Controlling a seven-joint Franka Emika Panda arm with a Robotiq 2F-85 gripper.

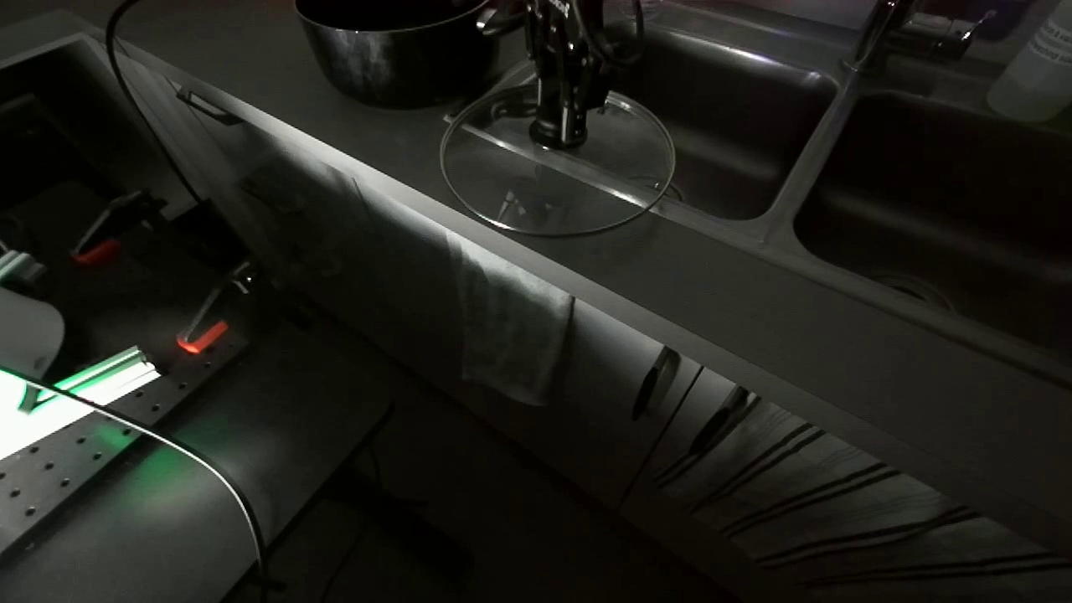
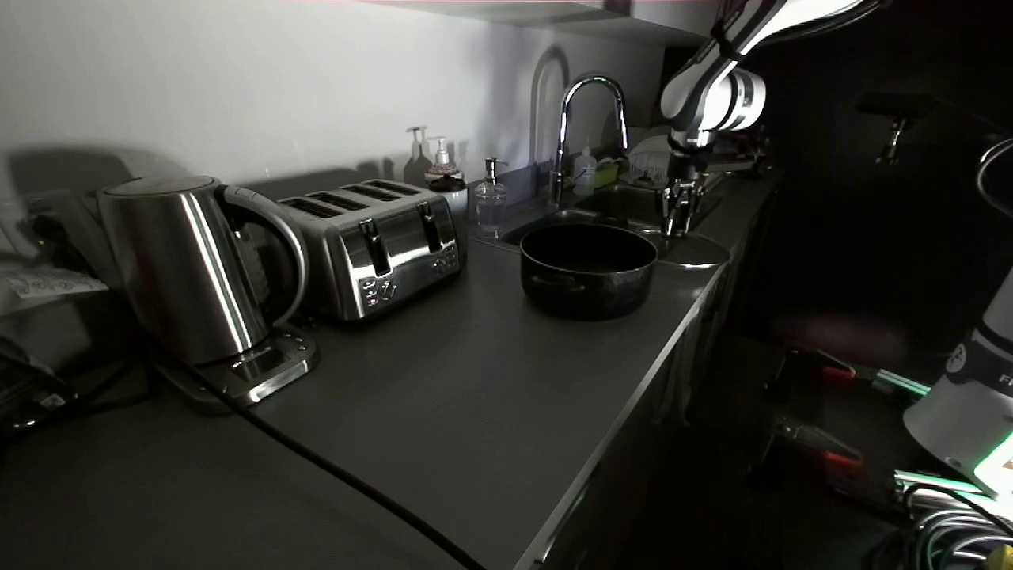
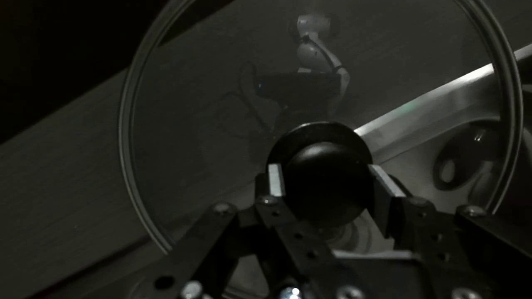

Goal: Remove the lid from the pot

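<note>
The pot (image 1: 402,71) is dark, shiny and round. It stands on the counter with its top uncovered, and it also shows in an exterior view (image 2: 587,281). The lid (image 1: 544,188) is a clear glass disc with a thin metal rim. It is level beside the pot, over the counter and the sink's edge. My gripper (image 1: 559,130) points down at its middle. In the wrist view, the two fingers (image 3: 328,180) lie against both sides of the lid's dark round knob (image 3: 326,182). I cannot tell whether the lid (image 2: 700,252) touches the counter.
Two sink basins (image 1: 729,126) lie beside the lid, with a faucet (image 2: 563,138) behind. A toaster (image 2: 400,249), a kettle (image 2: 182,269) and a soap dispenser (image 2: 491,202) stand along the wall. The counter's front edge (image 1: 502,243) runs close by the lid. The scene is dim.
</note>
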